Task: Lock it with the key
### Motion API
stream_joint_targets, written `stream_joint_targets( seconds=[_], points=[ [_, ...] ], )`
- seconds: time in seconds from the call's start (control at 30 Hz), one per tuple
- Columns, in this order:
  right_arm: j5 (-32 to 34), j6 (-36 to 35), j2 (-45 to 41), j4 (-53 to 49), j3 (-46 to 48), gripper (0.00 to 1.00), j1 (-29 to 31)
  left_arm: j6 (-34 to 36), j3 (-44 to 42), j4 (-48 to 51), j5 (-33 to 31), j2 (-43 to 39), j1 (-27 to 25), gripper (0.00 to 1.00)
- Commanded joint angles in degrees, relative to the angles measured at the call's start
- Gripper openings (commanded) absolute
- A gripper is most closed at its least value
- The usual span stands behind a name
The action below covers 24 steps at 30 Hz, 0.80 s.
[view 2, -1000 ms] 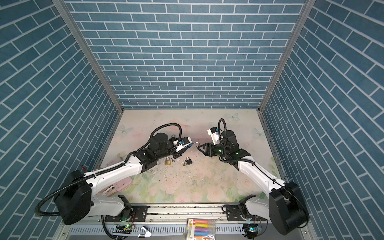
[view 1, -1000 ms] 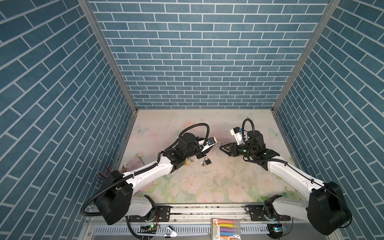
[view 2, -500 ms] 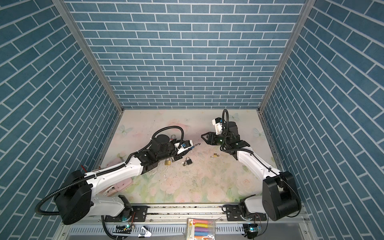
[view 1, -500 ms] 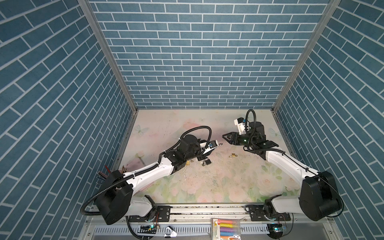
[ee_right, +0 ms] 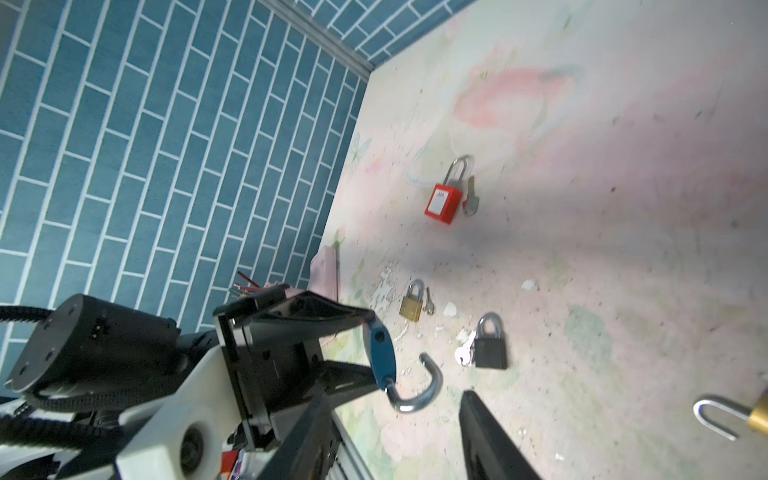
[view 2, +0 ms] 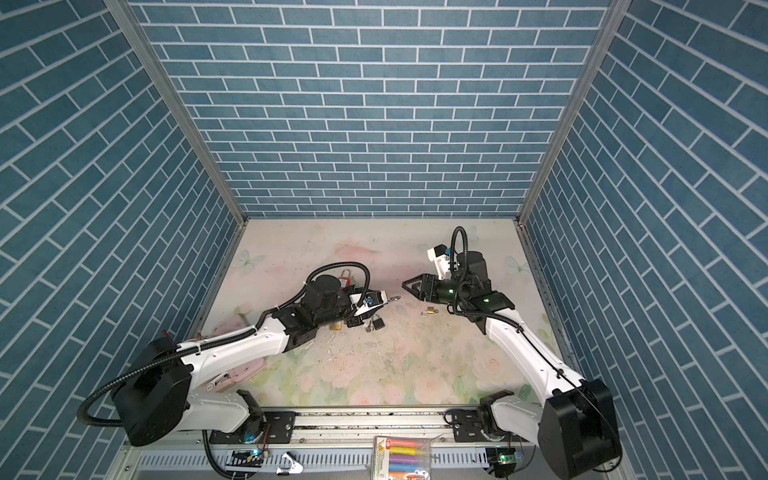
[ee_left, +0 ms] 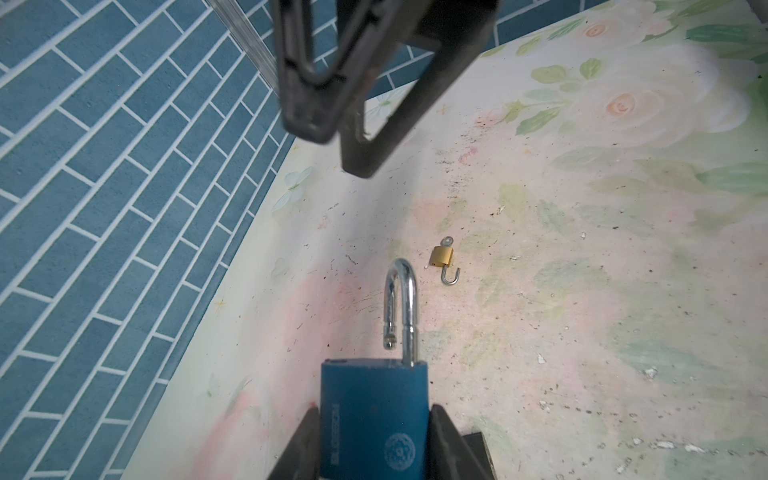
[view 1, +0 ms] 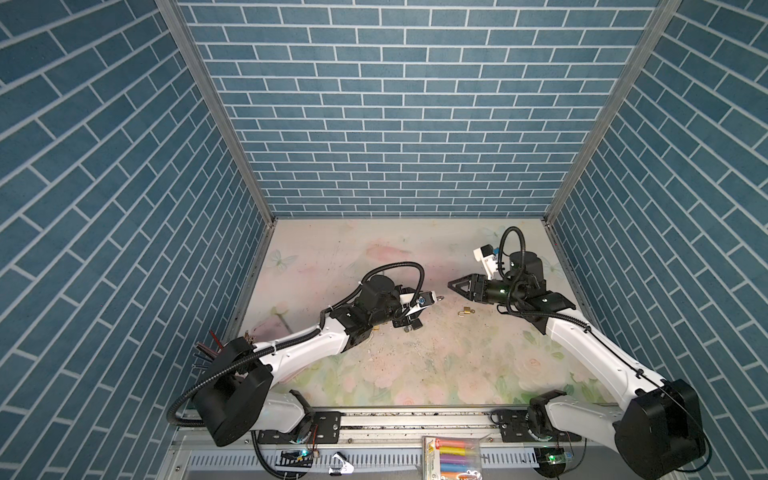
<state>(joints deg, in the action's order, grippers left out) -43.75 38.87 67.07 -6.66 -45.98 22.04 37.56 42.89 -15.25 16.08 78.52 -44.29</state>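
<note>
Just left of the middle in both top views, the blue lock (ee_left: 374,411) is pinched by its body between the jaws of the left gripper (view 1: 420,301) and held clear of the table (view 1: 357,253). Its shackle (ee_left: 401,299) is popped open, with one leg free of the body, and it points across at the right gripper (view 1: 451,285).

That gripper hangs just right of the middle, about level with the lock. In the right wrist view its jaws are spread with nothing between them. Its tips are near the shackle but apart from it.

On the table below the right gripper in both top views lies the small lock (view 1: 467,310). It is brass with its shackle swung open, and a key (ee_left: 446,240) sticks out of its base. It touches neither gripper.

Further left, close under the left gripper, the black lock (view 2: 377,322) lies flat with keys (ee_right: 463,353) touching its side. Left of it, the brass lock (view 2: 336,325) shows beside the arm, with a thin key (ee_right: 428,303) right next to it. Above the left wrist in a top view is the red lock (view 2: 344,282), shackle closed, with a grey key (ee_right: 471,199) alongside.

A pink case (view 2: 245,370) shows under the left arm at lower left. A pack of pens (view 1: 451,455) sits at the bottom edge, off the table.
</note>
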Motion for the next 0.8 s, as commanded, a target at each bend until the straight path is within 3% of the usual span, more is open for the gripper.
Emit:
stream_joint_targets(
  seconds=[0.0, 0.4, 0.77],
  points=[
    [-4.8, 3.3, 1.0, -0.9, 0.8, 0.51, 1.5, 1.8, 0.2, -3.6, -0.3, 0.2, -0.6, 0.06],
    [-6.0, 4.7, 7.4, 4.5, 0.9, 0.42, 3.4, 2.5, -0.2, -3.4, -1.0, -0.2, -1.2, 0.06],
    [-3.5, 2.4, 8.9, 6.2, 1.1, 0.19, 3.3, 1.4, -0.3, -3.3, 1.2, -0.4, -1.7, 0.05]
  ],
)
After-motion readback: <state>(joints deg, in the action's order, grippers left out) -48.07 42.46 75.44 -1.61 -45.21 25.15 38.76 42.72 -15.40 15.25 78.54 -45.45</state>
